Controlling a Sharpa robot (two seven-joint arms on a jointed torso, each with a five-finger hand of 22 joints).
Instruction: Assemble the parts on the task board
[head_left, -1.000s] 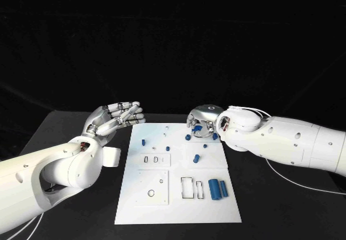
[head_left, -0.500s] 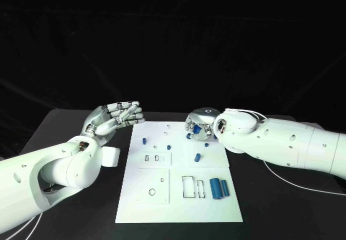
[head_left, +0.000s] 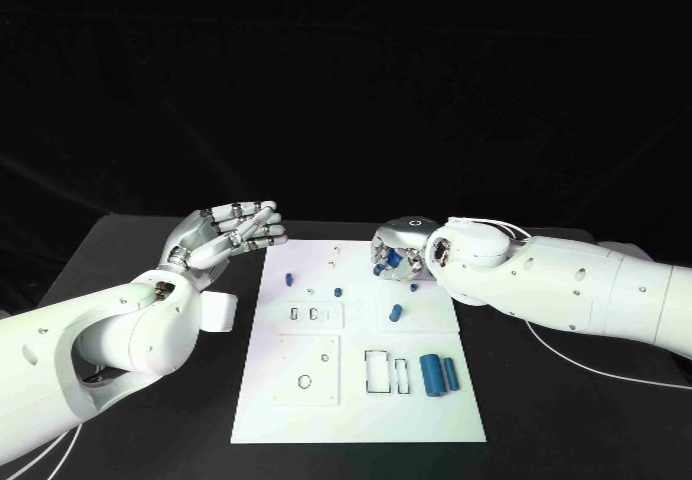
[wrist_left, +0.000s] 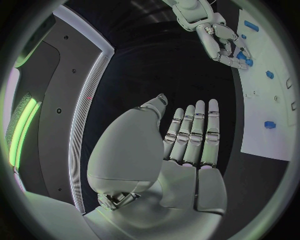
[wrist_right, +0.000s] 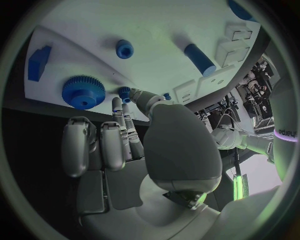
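Partly hidden, right robot hand (head_left: 397, 250) reaches for a blue part (head_left: 392, 259); left robot hand (head_left: 228, 236) spread, empty.

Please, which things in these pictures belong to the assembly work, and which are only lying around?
For the job:
task board
blue parts on it: two cylinders, a gear, small pegs
right hand, over the board's far end

Not part of it:
black table
left hand, raised beside the board

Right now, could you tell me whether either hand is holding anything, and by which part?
The left hand holds nothing, fingers straight. The right hand reaches a small blue part with its fingertips; a grip cannot be told.
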